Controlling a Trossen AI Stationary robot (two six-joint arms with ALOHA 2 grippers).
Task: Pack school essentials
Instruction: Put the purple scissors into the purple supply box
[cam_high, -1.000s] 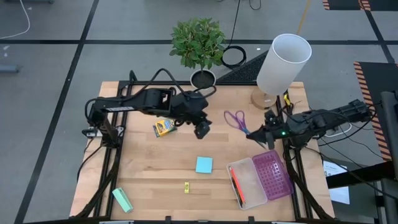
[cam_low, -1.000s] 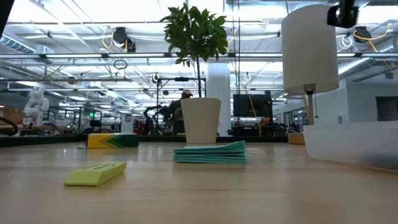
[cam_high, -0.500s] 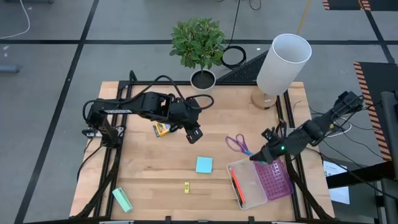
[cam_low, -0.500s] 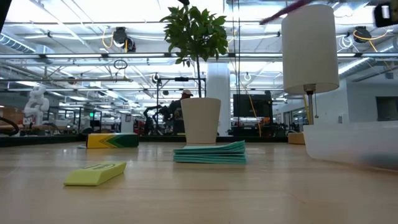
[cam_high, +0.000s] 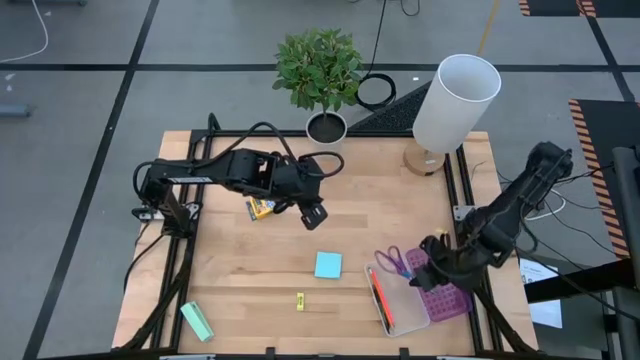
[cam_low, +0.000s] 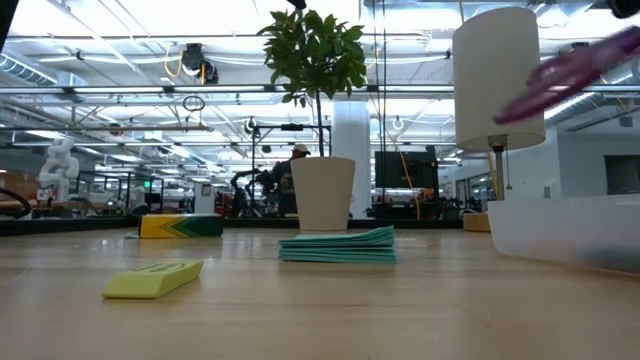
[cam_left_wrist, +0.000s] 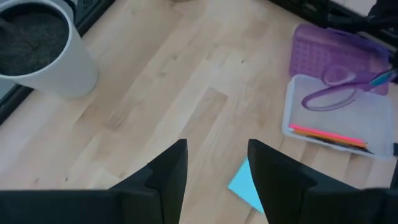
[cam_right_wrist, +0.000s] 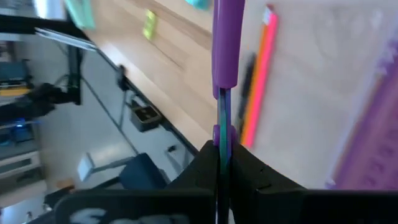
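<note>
Right gripper (cam_high: 428, 262), lower right of high view, clamps blade end of purple-handled scissors (cam_high: 398, 262), handles hanging over clear plastic box (cam_high: 412, 306) with purple lid, apparently for drop beside orange and red pencils (cam_high: 379, 296) inside. Left gripper (cam_high: 316, 212), upper centre, fingers parted, empty, waits near crayon box.

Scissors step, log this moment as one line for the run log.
right gripper: shut on purple-handled scissors, above clear case | left gripper: open, idle near crayon box | sticky-note pad: unpacked
</note>
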